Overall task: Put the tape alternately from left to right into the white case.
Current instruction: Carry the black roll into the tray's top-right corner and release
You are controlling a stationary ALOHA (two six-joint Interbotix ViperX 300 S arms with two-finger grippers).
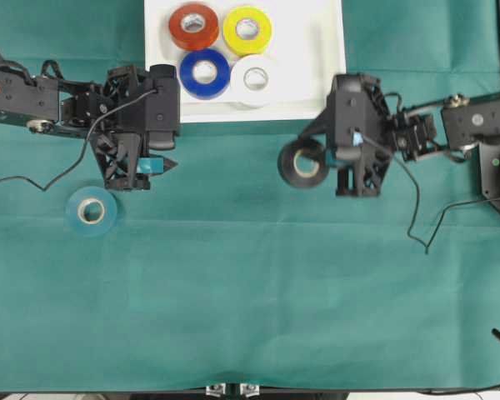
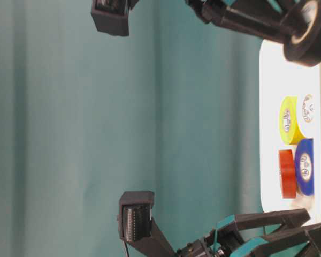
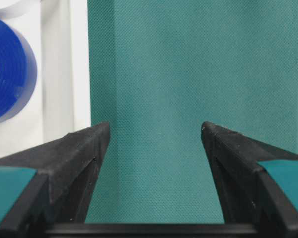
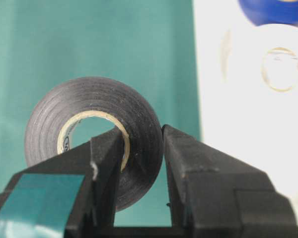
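The white case [image 1: 325, 50] lies at the back centre and holds red-orange [image 1: 193, 26], yellow [image 1: 247, 30], blue [image 1: 204, 73] and white [image 1: 255, 79] tape rolls. A teal roll [image 1: 92, 211] lies flat on the cloth at the left. My left gripper [image 1: 173, 143] hovers just in front of the case's left end, open and empty [image 3: 155, 128], above and right of the teal roll. My right gripper [image 1: 323, 158] is shut on the black roll [image 4: 97, 94], one finger through its core, off the cloth in front of the case's right part.
A green cloth [image 1: 250, 292] covers the table. Loose cables [image 1: 417, 225] trail from both arms. In the left wrist view the case's rim [image 3: 59, 74] and the blue roll [image 3: 12, 74] show at the left edge.
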